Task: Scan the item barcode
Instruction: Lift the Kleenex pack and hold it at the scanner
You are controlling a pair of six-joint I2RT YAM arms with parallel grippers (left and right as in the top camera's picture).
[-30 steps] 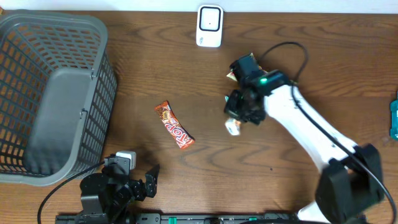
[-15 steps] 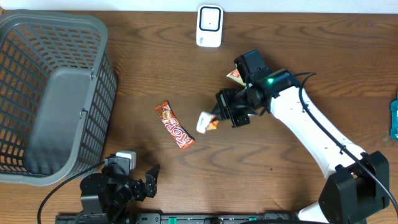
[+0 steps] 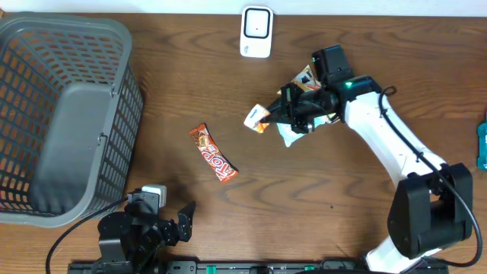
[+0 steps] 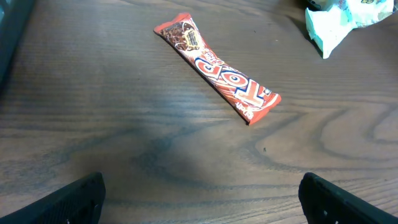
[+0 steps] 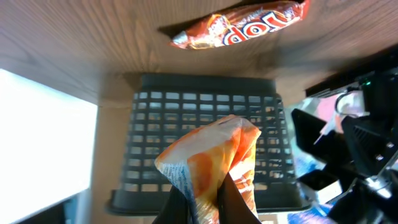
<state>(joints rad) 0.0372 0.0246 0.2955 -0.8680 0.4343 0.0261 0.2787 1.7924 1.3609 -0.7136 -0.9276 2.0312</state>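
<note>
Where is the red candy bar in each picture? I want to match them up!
Overhead: the candy bar lies slanted near the middle of the table, right of the grey basket.
Left wrist: the candy bar is in the upper middle, slanted on the wood.
Right wrist: the candy bar runs along the top edge, above the packet.
Shared landmark: the grey basket shows overhead and in the right wrist view.

Overhead cam stares straight down at the whole surface. Left wrist cam sits low and close over the wood, facing the candy bar. Right wrist cam's flipped upside down, looking toward the basket. All three catch that bar.
</note>
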